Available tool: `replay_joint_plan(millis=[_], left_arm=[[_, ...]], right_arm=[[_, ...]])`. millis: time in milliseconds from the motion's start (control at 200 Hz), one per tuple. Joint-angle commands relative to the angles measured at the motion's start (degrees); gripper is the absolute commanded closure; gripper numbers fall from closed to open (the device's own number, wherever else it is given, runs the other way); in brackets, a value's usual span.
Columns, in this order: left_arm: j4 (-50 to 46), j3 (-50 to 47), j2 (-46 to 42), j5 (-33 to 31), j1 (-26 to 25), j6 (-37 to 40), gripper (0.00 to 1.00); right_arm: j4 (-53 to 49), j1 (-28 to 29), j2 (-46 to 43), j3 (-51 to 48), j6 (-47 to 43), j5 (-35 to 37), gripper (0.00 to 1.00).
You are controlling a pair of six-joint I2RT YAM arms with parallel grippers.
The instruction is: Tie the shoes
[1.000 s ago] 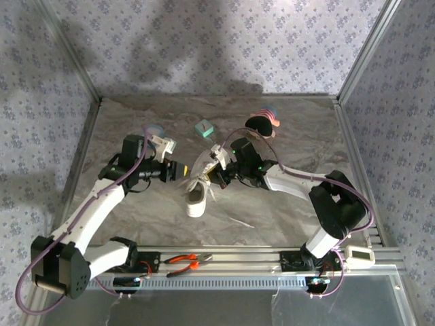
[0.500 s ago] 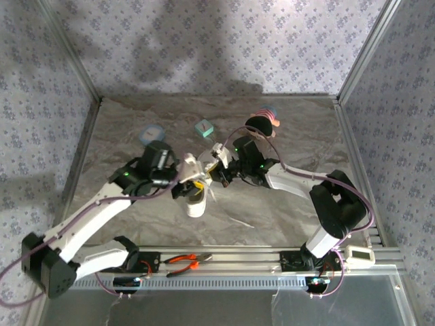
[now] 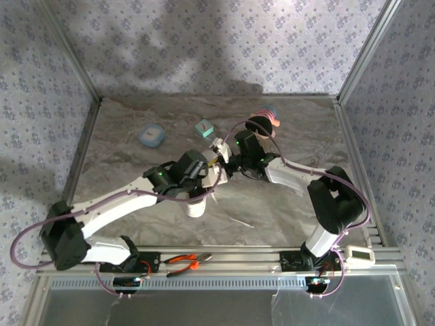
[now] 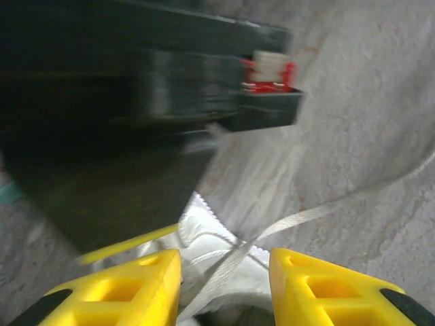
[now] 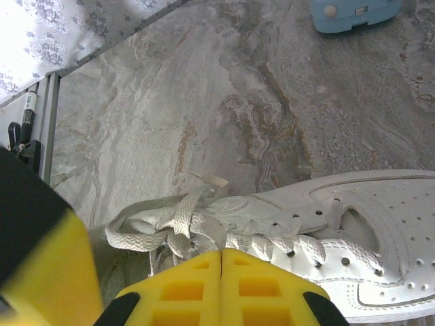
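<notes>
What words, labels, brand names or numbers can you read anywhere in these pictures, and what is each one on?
No text can be read in any view.
Red and white tag, left wrist view: blurred, unreadable.
Light blue object, right wrist view: small marks on its side, too small to read.
Teal block, top view: a dark mark on top, too small to read.
White sneaker: no brand or lettering visible.
</notes>
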Motion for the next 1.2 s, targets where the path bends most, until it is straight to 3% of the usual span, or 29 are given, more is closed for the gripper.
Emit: replay_joint_plan(millis=[0,60,165,420,784,1194], left_arm=[[2.46,-4.45,-8.64,5.24,4.42,1.72,0.63],[2.57,-7.36,-13.23,10.83,6.84,8.64,0.65],[-0.77,-7.77,-15.37,11.08,6.93,19.79,0.69],[-3.67,-1.68,-6.54,10.68,5.46,29.97,0.76],[-3.77,-0.33,0.73,8.57,5.08,38.88,0.78],[1.79,-4.09,2.73,3.21,5.93,40.92,0.72]], right_arm=[[-1.36,-0.39,0.99,1.48,-2.06,-1.69,1.00],[-1.43,-0.39,0.98,1.48,-2.37,-1.82,1.00],[-1.51,-0.46,1.11,1.59,-2.62,-2.42,1.00],[-2.05,-0.61,1.94,2.31,-2.21,-3.27,1.00],[-3.52,-0.66,3.86,4.44,-2.38,-4.10,1.00],[-4.39,-0.84,4.75,5.26,-2.47,-5.07,1.00]])
